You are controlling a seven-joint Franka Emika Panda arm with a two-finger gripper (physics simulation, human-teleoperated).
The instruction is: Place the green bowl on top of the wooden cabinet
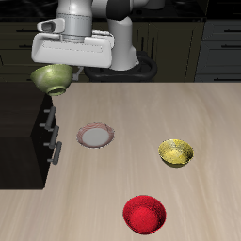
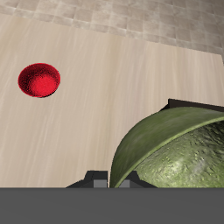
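The green bowl (image 1: 51, 79) hangs in the air, tilted, with my gripper (image 1: 58, 66) shut on its rim. It is above the edge of the wooden cabinet (image 1: 28, 132), a dark boxy unit with silver handles at the table's side. In the wrist view the green bowl (image 2: 179, 153) fills much of the frame, its mottled inside facing the camera, and my fingertips show at the bottom edge.
A small pinkish plate (image 1: 96, 136) lies on the table beside the cabinet. A yellow bowl (image 1: 175, 152) sits farther across, and a red bowl (image 1: 144, 214) (image 2: 38, 80) is near the table's front edge.
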